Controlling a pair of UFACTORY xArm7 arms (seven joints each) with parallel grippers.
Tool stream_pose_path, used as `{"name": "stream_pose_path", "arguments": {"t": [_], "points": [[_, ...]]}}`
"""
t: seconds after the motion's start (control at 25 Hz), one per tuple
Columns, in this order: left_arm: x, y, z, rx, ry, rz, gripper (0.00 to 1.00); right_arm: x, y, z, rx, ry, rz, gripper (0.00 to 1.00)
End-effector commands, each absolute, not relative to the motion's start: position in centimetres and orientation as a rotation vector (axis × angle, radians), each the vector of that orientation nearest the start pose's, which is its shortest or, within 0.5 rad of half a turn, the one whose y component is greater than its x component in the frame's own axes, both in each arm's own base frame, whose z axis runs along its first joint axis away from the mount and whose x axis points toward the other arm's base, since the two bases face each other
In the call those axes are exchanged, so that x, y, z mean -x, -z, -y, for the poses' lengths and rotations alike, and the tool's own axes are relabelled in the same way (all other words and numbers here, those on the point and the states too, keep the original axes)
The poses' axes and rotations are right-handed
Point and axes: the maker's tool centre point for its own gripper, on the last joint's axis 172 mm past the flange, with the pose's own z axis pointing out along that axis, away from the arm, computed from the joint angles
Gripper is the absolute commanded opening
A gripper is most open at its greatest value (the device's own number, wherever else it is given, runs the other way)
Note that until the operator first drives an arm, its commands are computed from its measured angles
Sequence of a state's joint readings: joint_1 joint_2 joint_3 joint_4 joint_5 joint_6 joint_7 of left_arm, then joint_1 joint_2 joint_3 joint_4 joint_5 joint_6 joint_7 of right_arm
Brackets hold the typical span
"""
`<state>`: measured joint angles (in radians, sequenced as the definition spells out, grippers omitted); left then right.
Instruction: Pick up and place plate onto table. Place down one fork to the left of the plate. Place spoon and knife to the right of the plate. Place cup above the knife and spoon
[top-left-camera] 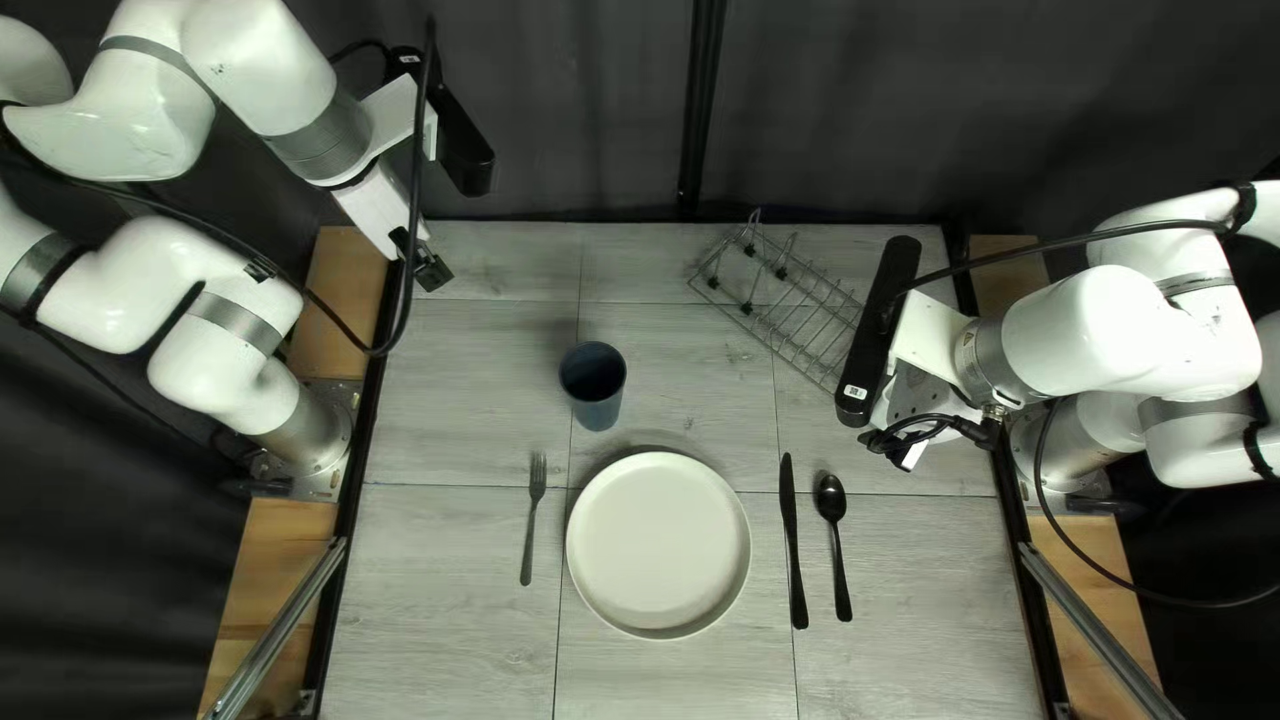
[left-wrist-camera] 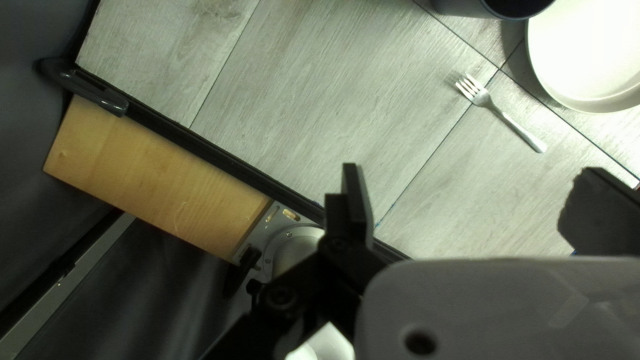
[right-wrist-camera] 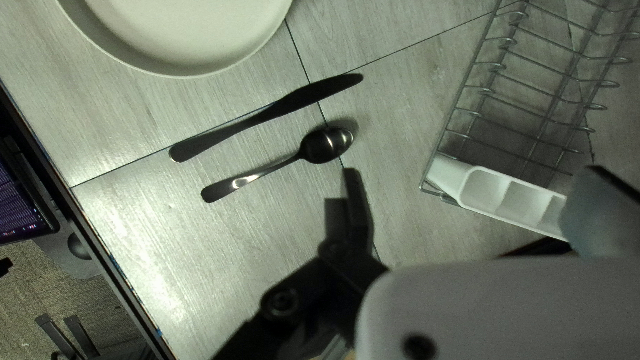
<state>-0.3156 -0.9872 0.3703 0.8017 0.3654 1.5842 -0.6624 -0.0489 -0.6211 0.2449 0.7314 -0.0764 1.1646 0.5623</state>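
2 white, rounded arms (top-left-camera: 1100, 327); grey joint bands (top-left-camera: 320, 142); looping black cables (top-left-camera: 1067, 240); black round-ended bar (top-left-camera: 880, 327), small white sticker (top-left-camera: 855, 392).

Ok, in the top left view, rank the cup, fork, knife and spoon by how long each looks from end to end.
Largest to smallest:
1. Knife
2. Spoon
3. Fork, only a little shorter than the spoon
4. Cup, the shortest, though much wider than the cutlery
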Motion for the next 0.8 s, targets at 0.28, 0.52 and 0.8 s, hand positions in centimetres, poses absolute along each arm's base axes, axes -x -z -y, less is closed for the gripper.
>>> {"name": "stream_pose_path", "arguments": {"t": [0.28, 0.52, 0.8], "points": [[-24.3, -34.9, -10.2, 2.988, 0.270, 0.956, 1.00, -42.9, -26.3, -2.8, 3.277, 0.409, -0.141, 1.00], [-24.3, -34.9, -10.2, 2.988, 0.270, 0.956, 1.00, -50.4, -21.4, -0.1, 3.229, 0.382, 0.299, 1.00], [-24.3, -34.9, -10.2, 2.988, 0.270, 0.956, 1.00, -50.4, -20.7, -0.1, 3.231, 0.382, 0.331, 1.00]]}}
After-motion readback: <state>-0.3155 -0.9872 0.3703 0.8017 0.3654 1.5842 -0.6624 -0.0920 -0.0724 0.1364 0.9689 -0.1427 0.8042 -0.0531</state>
